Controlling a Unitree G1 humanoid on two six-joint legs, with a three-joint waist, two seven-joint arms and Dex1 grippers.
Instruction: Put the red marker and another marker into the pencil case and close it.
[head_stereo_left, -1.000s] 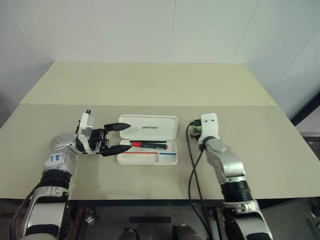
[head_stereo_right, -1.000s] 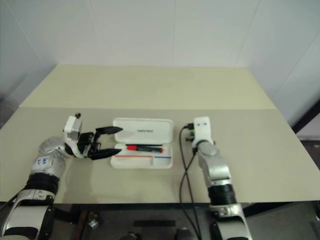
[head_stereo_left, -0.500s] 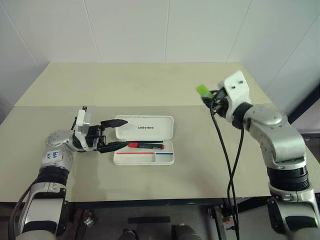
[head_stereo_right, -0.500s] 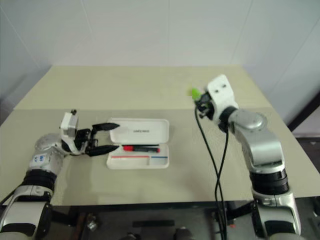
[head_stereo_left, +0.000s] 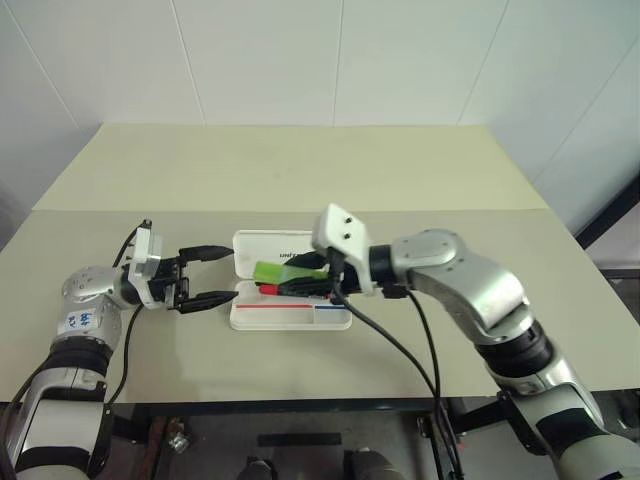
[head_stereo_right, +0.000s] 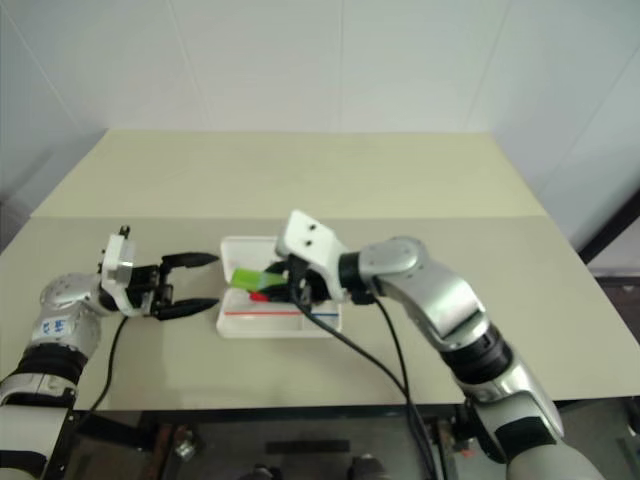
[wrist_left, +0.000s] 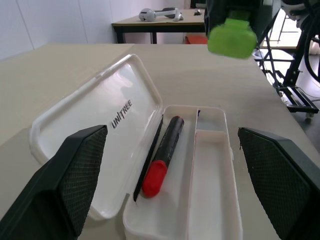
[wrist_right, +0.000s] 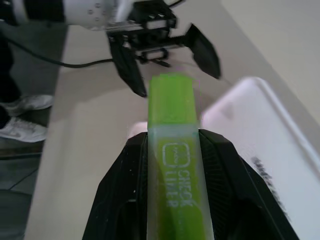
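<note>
**Left eye view first: green marker over the open case**

Left eye view: your right gripper (head_stereo_left: 300, 280) is clamped on the green highlighter (head_stereo_left: 277, 270). It holds it just above the open pencil case (head_stereo_left: 340, 318). The highlighter's long side runs along the long side of the case, so it looks lined up to go down into the tray. The red marker (head_stereo_left: 295, 291) already lies in the tray, right under the highlighter. Your left gripper (head_stereo_left: 205, 276) waits just beside the left end of the case, fingers wide apart and holding nothing.

Left wrist view: you look into the case from its end. The red marker lies next to the lid hinge, red cap toward you. The other long slot beside it is free. The highlighter's green end hangs above the far end of the case.

Right wrist view: both black fingers (wrist_right: 125, 170) squeeze the highlighter's sides. It points toward your left gripper.
</note>
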